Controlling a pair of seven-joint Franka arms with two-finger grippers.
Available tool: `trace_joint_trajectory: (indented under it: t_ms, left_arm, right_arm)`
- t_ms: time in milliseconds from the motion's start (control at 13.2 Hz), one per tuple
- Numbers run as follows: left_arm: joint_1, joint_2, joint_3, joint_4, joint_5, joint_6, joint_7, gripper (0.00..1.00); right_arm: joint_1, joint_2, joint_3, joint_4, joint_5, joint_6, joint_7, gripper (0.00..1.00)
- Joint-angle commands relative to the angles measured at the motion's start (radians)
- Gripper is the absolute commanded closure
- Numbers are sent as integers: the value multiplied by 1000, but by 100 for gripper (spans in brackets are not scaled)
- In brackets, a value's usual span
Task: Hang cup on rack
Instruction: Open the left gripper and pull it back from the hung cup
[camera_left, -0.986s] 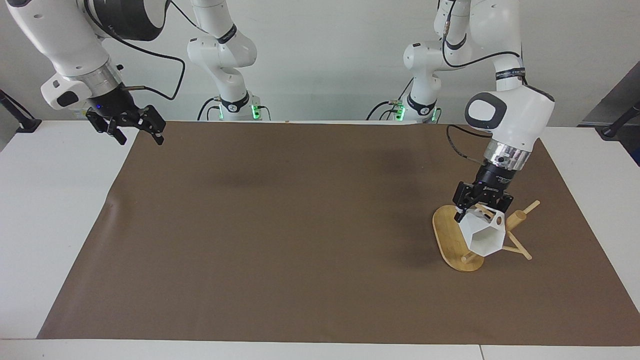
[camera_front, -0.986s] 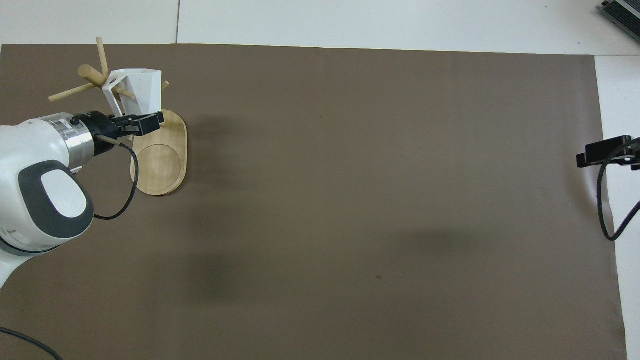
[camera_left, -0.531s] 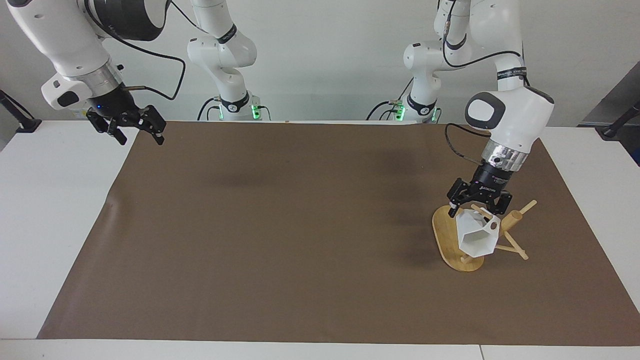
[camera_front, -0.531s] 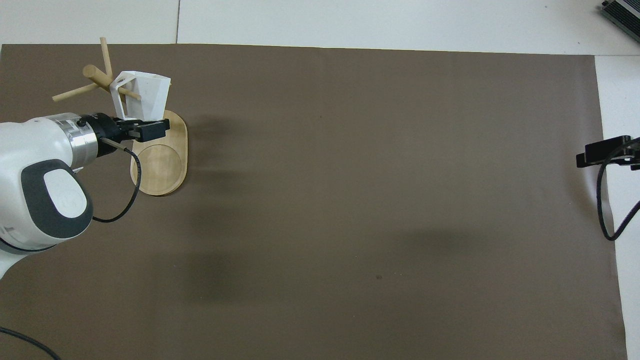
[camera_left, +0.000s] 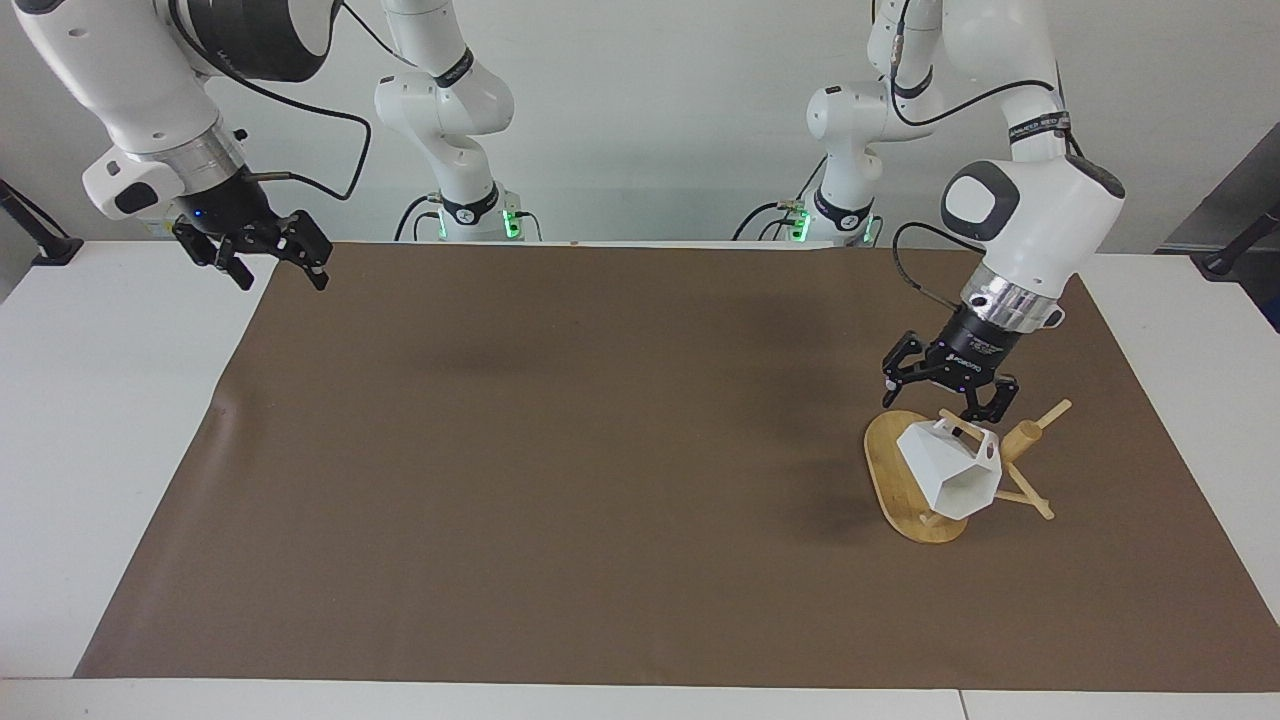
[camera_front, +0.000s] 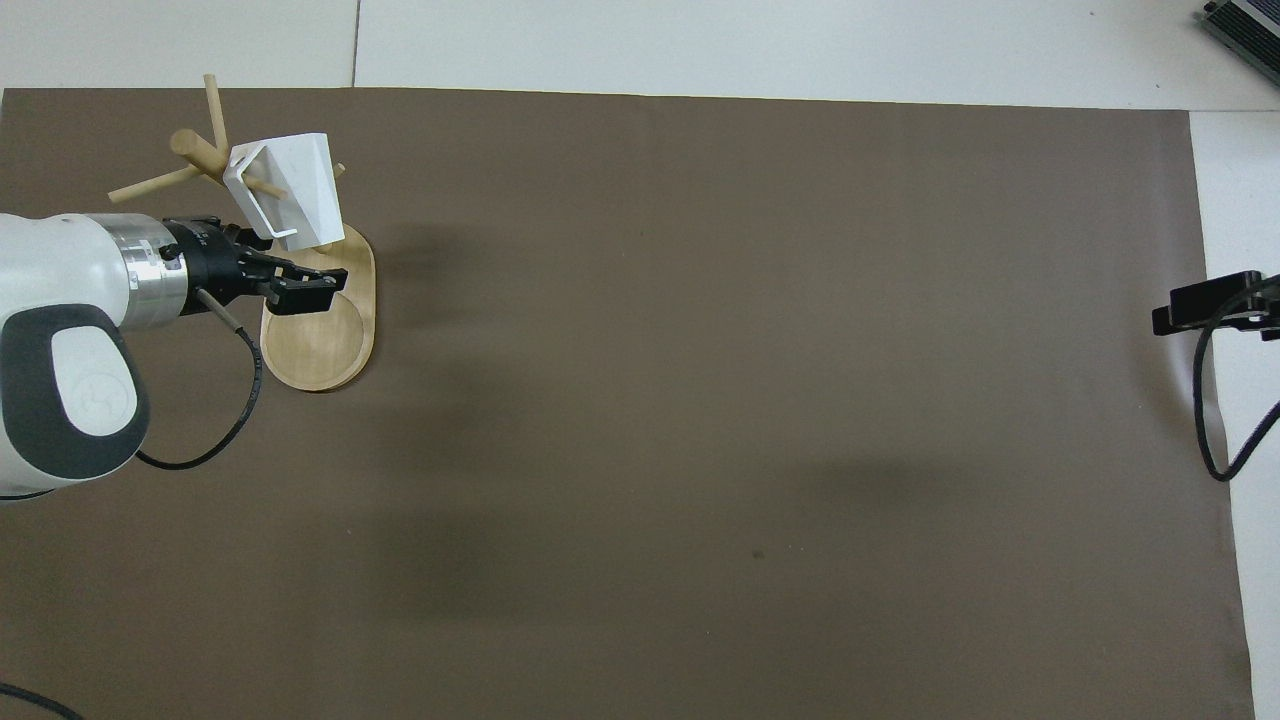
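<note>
The white faceted cup (camera_left: 948, 468) (camera_front: 290, 190) hangs tilted on the bamboo rack (camera_left: 890, 480) (camera_front: 320, 340), with a thin peg passing through its handle. The rack stands at the left arm's end of the table, and its post top (camera_left: 1025, 437) rises beside the cup. My left gripper (camera_left: 935, 402) (camera_front: 325, 290) is open and empty, just above the rack's base and clear of the cup. Over the mat's edge at the other end of the table, my right gripper (camera_left: 282, 280) (camera_front: 1175, 310) waits open and empty.
A brown mat (camera_left: 600, 450) (camera_front: 700, 400) covers most of the white table (camera_left: 100, 420). A black cable (camera_front: 240, 400) loops from the left wrist over the mat beside the rack's base.
My left gripper opened, let go of the cup and drew up and back from it. The cup settled lower on the peg. The right arm has not moved.
</note>
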Motion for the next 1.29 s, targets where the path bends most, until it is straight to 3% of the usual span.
trace_joint_trajectory:
  t_ms: [0,227,531,1213]
  left_arm:
    - [41,-87,-2,-5,18,-110,168,0]
    - [44,-122,0,26,21,-239,496,0]
    - [44,-112,-3,139,153,-422,918,0]
    - [46,-116,0,233,366,-670,2053,0]
  right_arm:
    - [-2,-16,4,-14,-16,-7,-16,0]
    - [-2,-16,4,-14,-16,-7,-16,0]
    - [-2,-16,4,-14,-16,-7,-16,0]
    - [-2,-16,4,-14,-16,-7,-16,0]
